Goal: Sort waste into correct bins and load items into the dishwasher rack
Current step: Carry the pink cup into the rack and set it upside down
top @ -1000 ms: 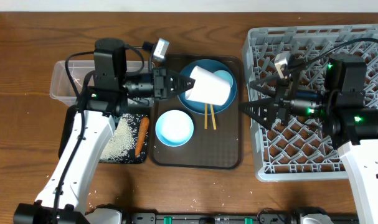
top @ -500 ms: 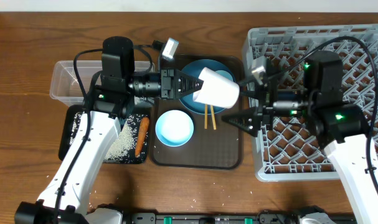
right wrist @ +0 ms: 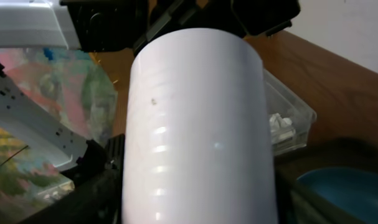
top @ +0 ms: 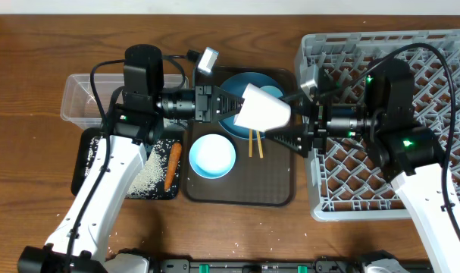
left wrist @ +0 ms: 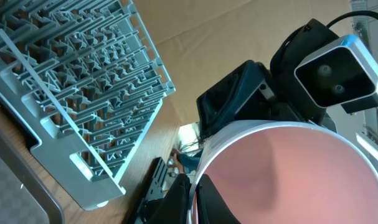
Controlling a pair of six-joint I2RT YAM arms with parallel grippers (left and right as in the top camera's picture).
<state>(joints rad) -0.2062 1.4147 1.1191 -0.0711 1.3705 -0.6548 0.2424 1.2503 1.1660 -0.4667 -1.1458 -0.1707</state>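
Presently the white-pink cup [top: 264, 111] hangs on its side in mid-air over the blue plate [top: 241, 82] on the brown serving tray [top: 237, 193], just short of the dishwasher rack [top: 381, 45]. The left gripper [top: 233, 106] is pinched on the rim, one finger inside the pink mouth and one outside. The right gripper [top: 289, 119] straddles the base end with jaws spread wide; the lower finger shows a gap, so I judge it is not gripped on that side yet. Handling: the cup looks light and rigid, and a thin rim pinch carries it level. The wall is smooth and glossy in the right wrist view, so probably slippery, and I cannot tell plastic from ceramic, so treat it as breakable. The best hold seems to be across the round body near the closed base, well clear of the left fingers, squeezed squarely so it does not roll. Markings: none. The white wall is plain except for a tiny speck, with no brand, label or writing readable.
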